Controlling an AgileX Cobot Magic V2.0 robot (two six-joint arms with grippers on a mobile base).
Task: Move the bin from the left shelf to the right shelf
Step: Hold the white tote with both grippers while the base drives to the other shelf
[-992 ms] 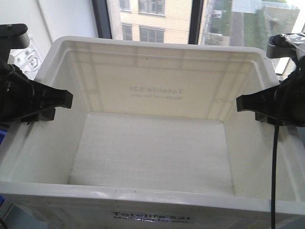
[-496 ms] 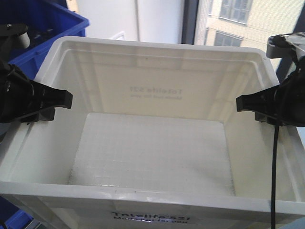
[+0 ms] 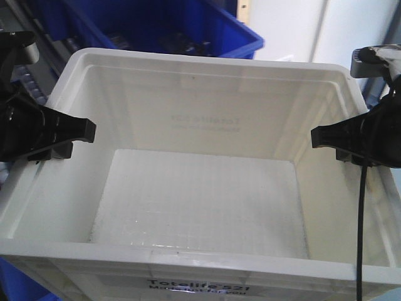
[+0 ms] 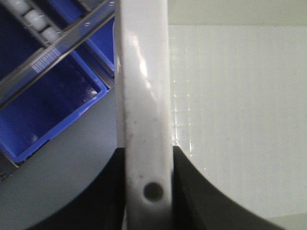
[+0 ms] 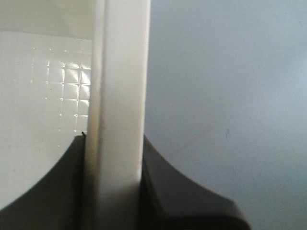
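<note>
White bin (image 3: pixel 207 106): blue bin (image 3: pixel 156 25) behind it.
My left tool (image 3: pixel 69 133): clamped on left wall.
My right tool (image 3: pixel 335 137): clamped on right wall.

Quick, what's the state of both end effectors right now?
Left end effector: closed on the left wall rim of the bin.
Right end effector: closed on the bin's right wall rim.

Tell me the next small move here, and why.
Probably carry the large white rectangular plastic tote sideways, level, since a blue plastic bin already fills the spot just beyond it; the left tool and right tool are shut on its side rims.
</note>
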